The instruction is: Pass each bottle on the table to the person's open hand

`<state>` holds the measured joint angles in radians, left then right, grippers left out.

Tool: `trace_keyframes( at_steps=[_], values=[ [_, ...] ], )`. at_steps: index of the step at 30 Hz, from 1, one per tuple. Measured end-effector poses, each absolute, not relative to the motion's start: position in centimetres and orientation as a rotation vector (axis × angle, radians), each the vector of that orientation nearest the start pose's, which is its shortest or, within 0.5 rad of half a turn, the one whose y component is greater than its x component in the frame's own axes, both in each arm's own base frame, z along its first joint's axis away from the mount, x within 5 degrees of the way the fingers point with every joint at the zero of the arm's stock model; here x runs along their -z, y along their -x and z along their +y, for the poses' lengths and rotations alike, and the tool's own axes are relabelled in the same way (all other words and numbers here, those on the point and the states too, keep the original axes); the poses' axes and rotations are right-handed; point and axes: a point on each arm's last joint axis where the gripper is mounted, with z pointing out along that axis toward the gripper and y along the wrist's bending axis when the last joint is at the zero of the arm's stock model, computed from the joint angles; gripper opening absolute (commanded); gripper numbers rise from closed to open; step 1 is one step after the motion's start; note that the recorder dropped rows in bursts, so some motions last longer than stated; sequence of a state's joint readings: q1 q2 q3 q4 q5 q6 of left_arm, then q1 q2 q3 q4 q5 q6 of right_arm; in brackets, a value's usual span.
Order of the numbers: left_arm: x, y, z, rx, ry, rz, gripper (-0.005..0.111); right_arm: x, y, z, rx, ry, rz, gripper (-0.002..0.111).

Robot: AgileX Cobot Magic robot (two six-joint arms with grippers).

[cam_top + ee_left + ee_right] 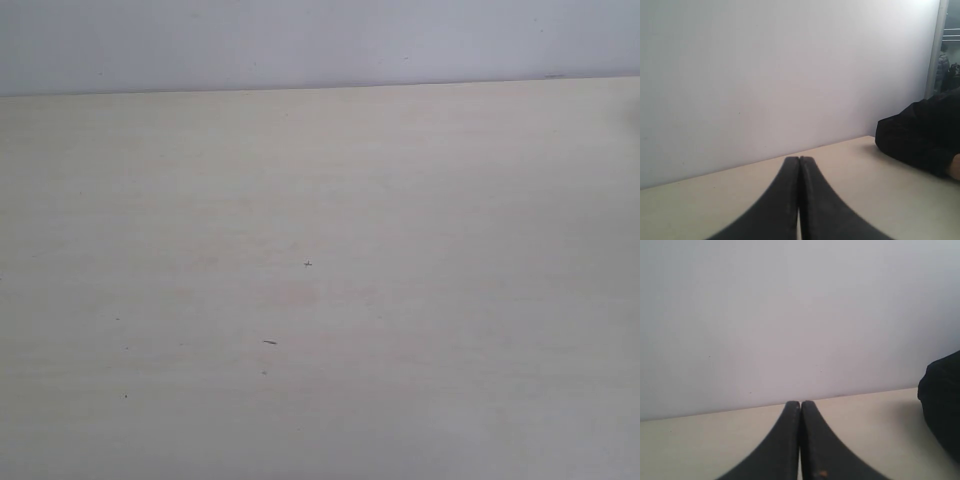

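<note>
No bottle shows in any view. The pale beige table (320, 280) fills the exterior view, bare but for tiny dark specks, and neither gripper appears there. In the left wrist view my left gripper (799, 159) is shut, its black fingers pressed together with nothing between them, well above the table (700, 205). My right gripper (800, 403) is likewise shut and holds nothing. The person's open hand is out of view; only a black sleeve (922, 132) lies on the table, with a sliver of skin (955, 167) at the frame edge.
A plain white wall (300, 40) runs behind the table's far edge. The black sleeve (942, 405) also shows at the edge of the right wrist view. A metal frame post (936, 47) stands beyond the wall's end.
</note>
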<state>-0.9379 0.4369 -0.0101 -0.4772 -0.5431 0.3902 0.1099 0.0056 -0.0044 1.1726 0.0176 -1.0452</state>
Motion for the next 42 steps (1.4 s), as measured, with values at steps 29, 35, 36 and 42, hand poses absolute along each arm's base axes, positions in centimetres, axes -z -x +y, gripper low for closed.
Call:
trace_keyframes(
  at_steps=[29, 35, 36, 42],
  values=[
    [-22.8, -7.2, -6.1, 0.624, -0.452, 1.380, 0.000, -19.1, -5.5, 0.3, -0.158, -0.052, 1.745, 0.000],
    [-22.8, -7.2, -6.1, 0.624, -0.452, 1.380, 0.000, -19.1, -5.5, 0.3, -0.155, -0.051, 1.749, 0.000],
    [-22.8, -7.2, -6.1, 0.624, -0.452, 1.380, 0.000, -19.1, -5.5, 0.3, -0.155, -0.051, 1.749, 0.000],
    [-22.8, -7.2, -6.1, 0.624, -0.452, 1.380, 0.000, -19.1, -5.5, 0.3, -0.155, -0.051, 1.749, 0.000]
  ],
)
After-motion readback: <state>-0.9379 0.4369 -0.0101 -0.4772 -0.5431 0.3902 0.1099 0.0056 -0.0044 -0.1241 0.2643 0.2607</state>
